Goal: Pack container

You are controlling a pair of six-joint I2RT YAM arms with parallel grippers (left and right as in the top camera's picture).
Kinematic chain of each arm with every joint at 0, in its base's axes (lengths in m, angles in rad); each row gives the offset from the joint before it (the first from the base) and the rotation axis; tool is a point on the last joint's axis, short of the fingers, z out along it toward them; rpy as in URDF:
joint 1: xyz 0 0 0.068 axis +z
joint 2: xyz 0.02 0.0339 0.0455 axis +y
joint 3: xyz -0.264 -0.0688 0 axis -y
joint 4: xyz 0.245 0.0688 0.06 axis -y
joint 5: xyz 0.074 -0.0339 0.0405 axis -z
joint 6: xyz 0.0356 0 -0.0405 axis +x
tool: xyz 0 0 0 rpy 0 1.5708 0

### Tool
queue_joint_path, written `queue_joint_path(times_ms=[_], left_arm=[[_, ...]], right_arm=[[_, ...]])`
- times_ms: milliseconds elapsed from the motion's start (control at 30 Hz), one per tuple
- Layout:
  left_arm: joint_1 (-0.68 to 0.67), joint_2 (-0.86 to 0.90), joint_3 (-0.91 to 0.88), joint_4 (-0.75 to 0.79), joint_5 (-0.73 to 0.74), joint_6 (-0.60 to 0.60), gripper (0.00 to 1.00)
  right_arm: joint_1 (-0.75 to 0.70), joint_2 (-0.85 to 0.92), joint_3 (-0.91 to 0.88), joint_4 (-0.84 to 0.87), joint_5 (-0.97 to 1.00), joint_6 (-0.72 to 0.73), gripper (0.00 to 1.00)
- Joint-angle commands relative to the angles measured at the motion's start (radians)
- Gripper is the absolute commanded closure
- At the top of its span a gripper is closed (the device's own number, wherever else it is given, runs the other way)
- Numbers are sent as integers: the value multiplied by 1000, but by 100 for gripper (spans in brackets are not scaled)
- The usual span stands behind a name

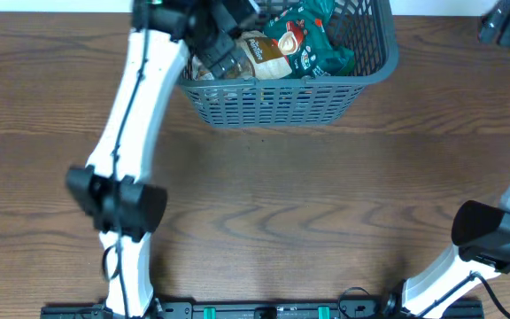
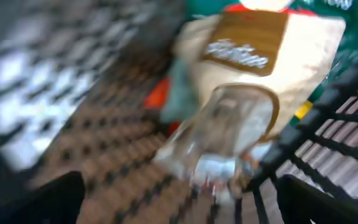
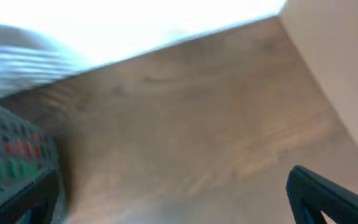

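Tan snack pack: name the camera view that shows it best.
Overhead: the tan snack pack shows sharp, inside the basket, beside a green pack. Left wrist shows it close but blurred. Right wrist shows none of it.

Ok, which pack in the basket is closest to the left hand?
The beige pack with the brown label, right beside the left hand at the basket's left end. The green pack lies farther right.

the container [image 1: 282,102] is cut off at its far side overhead; both wrist views are blurred.
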Motion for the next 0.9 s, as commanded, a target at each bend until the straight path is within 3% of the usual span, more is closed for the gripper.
queue_joint_path(times_ms=[0, 100, 400, 667, 867], left_arm=[[40, -161, 15, -57, -101, -214, 1], [72, -241, 15, -135, -101, -269, 2], [105, -358, 11, -349, -98, -280, 1], [105, -472, -145, -322, -96, -287, 2], [105, -669, -498, -162, -47, -286, 1]], right_arm=[[73, -60, 3, 19, -31, -77, 1], [118, -90, 3, -8, -45, -53, 1], [165, -227, 2, -234, -22, 79, 1], [166, -372, -31, -407, 26, 108, 1], [216, -558, -257, -349, 30, 112, 1]])
